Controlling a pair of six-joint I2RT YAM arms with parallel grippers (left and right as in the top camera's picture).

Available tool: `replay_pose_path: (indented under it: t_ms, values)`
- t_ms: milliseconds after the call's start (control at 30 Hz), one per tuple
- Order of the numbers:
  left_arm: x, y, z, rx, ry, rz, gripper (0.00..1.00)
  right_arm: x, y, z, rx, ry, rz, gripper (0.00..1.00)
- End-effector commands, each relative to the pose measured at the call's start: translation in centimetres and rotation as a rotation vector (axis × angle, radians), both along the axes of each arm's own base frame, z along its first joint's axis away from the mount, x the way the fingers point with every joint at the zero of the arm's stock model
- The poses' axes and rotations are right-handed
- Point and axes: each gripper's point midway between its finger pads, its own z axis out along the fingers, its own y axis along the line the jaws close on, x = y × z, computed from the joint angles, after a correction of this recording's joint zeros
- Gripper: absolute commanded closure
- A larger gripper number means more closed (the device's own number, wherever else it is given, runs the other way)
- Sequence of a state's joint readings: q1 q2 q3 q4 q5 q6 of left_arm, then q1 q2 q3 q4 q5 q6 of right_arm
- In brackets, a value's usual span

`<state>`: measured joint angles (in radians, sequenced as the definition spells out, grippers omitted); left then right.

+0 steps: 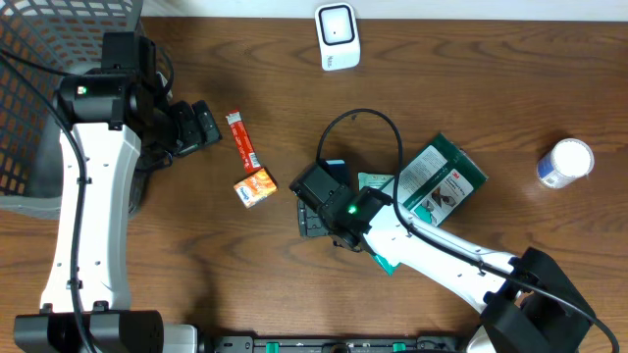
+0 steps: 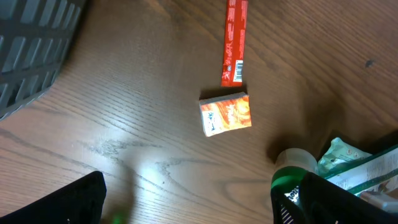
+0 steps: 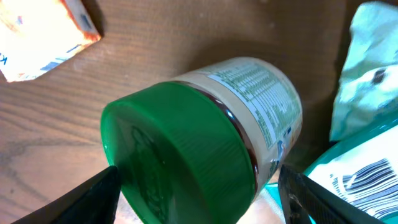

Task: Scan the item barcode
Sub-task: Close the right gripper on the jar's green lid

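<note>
Green-lidded jar [image 3: 180, 155], orange-and-white carton [image 1: 254, 186], red stick sachet [image 1: 242, 140], white scanner [image 1: 337, 35], brown wood-grain table [image 1: 491, 78], grey mesh basket [image 1: 39, 59]

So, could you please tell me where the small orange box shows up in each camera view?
Overhead: the orange box lies left of centre, just below the red stick packet.
Left wrist: it sits mid-frame, again just below that packet.
Right wrist: it is in the top left corner, partly cut off.
Shared landmark: the pale green packet, to the right of the box in all three views.
</note>
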<state>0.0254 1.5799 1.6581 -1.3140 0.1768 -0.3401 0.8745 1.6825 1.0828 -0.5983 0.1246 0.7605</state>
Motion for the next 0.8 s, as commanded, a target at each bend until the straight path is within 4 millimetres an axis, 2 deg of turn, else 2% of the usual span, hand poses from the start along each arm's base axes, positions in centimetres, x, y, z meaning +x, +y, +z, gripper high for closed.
replay_pose_path:
  t_ms: [0,300,467,633,767]
  values:
    - [-0.4,0.1,0.3,0.004,-0.003,0.007,0.00,1.6,-1.4,-0.1,-0.065,-0.061,0.021,0.24]
    - [-0.4,0.1,0.3,0.004,-0.004,0.007,0.00,3.5,-2.1,0.5,-0.053,-0.077,0.072,0.22]
    - [-0.4,0.1,0.3,0.005,-0.004,0.007,0.00,4.8,-1.5,2.0,0.035,-0.056,0.088,0.20]
    - [-0.4,0.1,0.3,0.005,-0.004,0.007,0.00,6.4,-2.5,2.8,0.046,-0.072,0.077,0.20]
    - [-0.4,0.1,0.3,0.005,-0.004,0.007,0.00,6.6,-3.9,2.5,0.036,-0.042,0.046,0.19]
